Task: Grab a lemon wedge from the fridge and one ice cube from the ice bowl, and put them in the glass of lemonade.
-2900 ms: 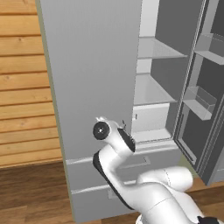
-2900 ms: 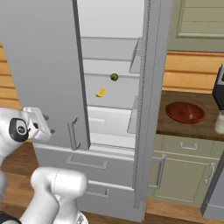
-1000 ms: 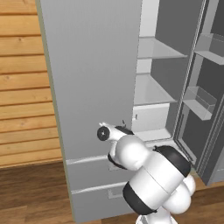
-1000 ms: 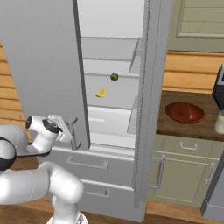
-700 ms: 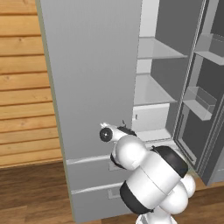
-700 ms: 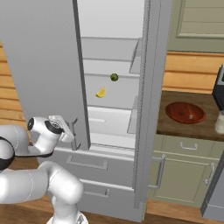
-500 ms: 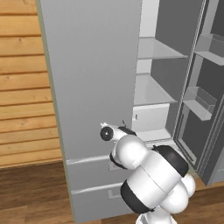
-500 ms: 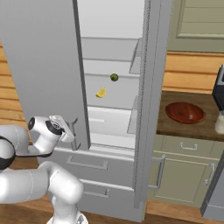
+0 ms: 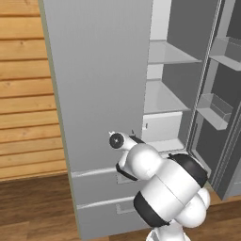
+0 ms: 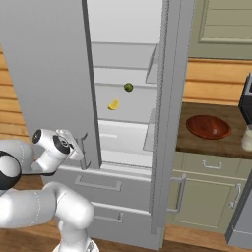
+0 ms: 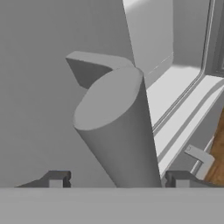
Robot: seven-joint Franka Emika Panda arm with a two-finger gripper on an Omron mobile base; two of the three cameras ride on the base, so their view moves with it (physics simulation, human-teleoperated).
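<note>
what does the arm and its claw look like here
The arm is glossy white with rounded, bulbous links and black bands at the joints. A black disc with a white ring caps the wrist. The claw is small, with a white body and two short dark grey square-tipped fingers. No cables or markings show.

Left base view: taken from behind and left of the arm, looking forward and down at the fridge (image 9: 103, 94), whose closed door face fills the middle and whose open interior lies to the right. Right base view: taken from behind and right, facing the same fridge (image 10: 170, 98) with the counter (image 10: 197, 142) beside it. Both share the fridge and arm. Hand view: very close, looking along the end effector (image 11: 116, 180) at the door handle (image 11: 118, 131).
</note>
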